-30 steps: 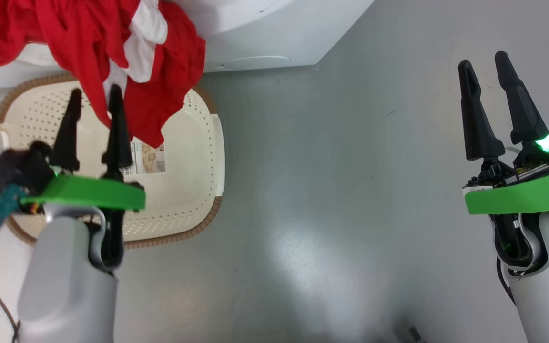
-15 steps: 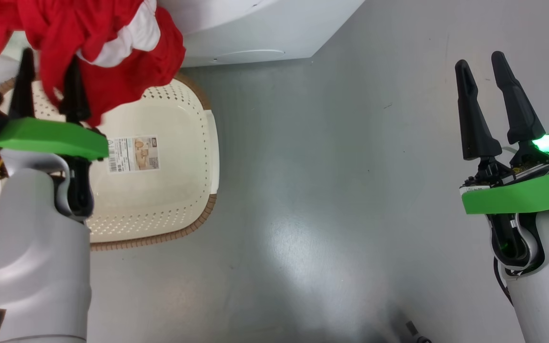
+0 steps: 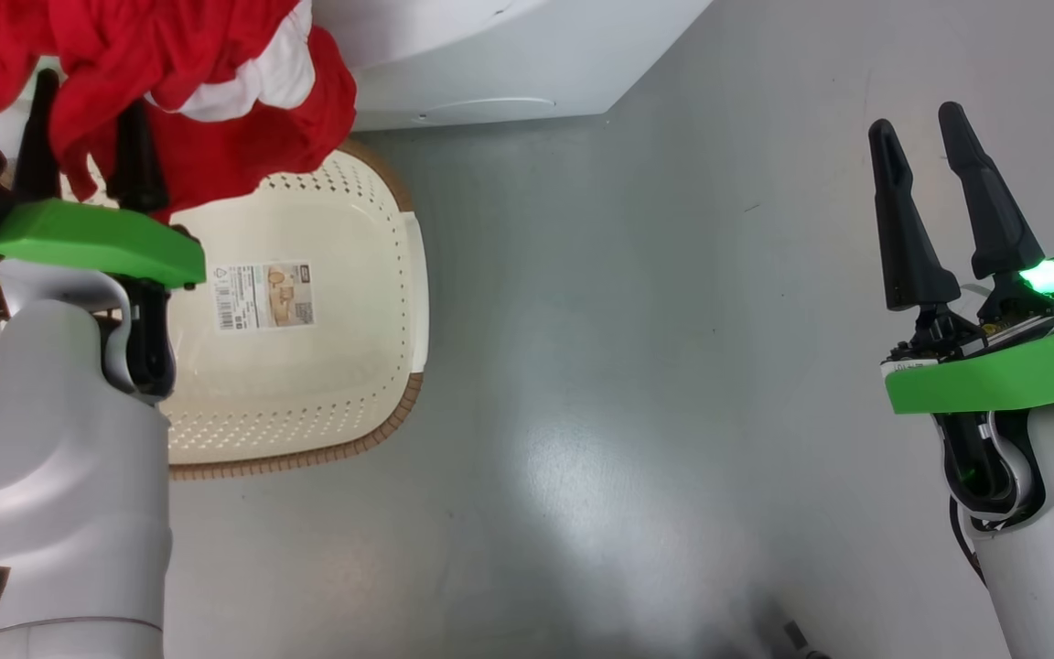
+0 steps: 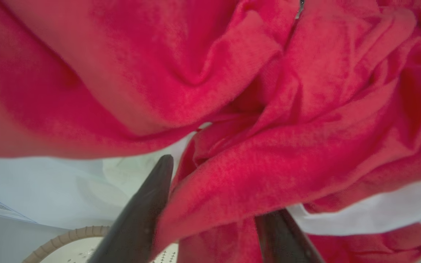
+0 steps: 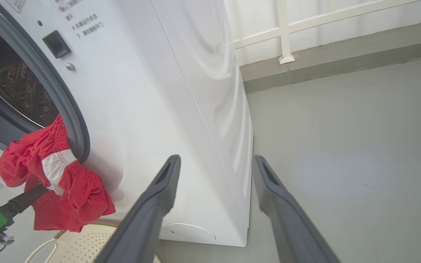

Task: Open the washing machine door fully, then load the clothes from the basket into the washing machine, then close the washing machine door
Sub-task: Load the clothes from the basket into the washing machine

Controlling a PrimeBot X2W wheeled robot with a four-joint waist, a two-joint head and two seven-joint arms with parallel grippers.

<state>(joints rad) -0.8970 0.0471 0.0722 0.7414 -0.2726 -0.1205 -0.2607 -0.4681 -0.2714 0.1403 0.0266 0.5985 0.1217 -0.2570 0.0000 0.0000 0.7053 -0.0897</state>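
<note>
The clothes (image 3: 243,137), a red bundle with white patches, are seen at the upper left of the head view. They hang over the front of the washing machine (image 3: 490,64) and above the far end of the basket (image 3: 371,302). In the right wrist view the bundle is shown draped out of the round opening at the left of the frame. Part of it is caught on the grey rubber seal (image 5: 60,95) in front of the steel drum (image 5: 9,80), and the rest hangs down the white front panel. The left tool (image 3: 88,96) is raised into the hanging fabric at the upper left of the head view. Its two dark fingers are held apart, with a fold of red cloth lying between and over them. In the left wrist view one finger is bare and the other is partly covered by the cloth. The basket is set on the grey floor (image 3: 628,366) at the left of the head view, just in front of the machine, and a label sticker (image 3: 266,295) is seen on its smooth floor. The right tool (image 3: 919,117) is held at the right edge of the head view, well apart from the basket. Its fingers are spread and nothing is between them. A round flap (image 5: 188,231) is seen low on the machine in the right wrist view.
</note>
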